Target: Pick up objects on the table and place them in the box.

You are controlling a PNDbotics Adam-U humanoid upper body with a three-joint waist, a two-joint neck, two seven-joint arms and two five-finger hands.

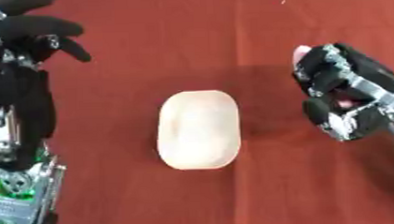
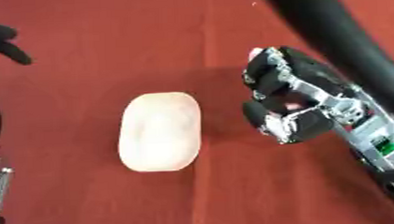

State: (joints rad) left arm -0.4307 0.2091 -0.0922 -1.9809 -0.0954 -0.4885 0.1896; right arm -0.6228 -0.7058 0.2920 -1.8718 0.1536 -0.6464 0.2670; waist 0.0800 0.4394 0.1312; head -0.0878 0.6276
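Centre of frame: pale cream, smooth rounded square object [image 1: 197,130] flat on red-brown counter [image 1: 190,39]. Right robot hand [image 2: 286,103] just right of it, apart, not touching, fingers curled, holding nothing. Left robot hand [image 1: 29,33] upper left, farther off, fingers spread open. Right is nearer; object lies to its left. Box not in view. No labels or writing legible.

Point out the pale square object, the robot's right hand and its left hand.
pale square object [image 1: 197,130], left eye view, middle of its top.
right hand [image 2: 295,105], right eye view, on its curled fingers.
left hand [image 1: 21,33], left eye view, on its black fingers.
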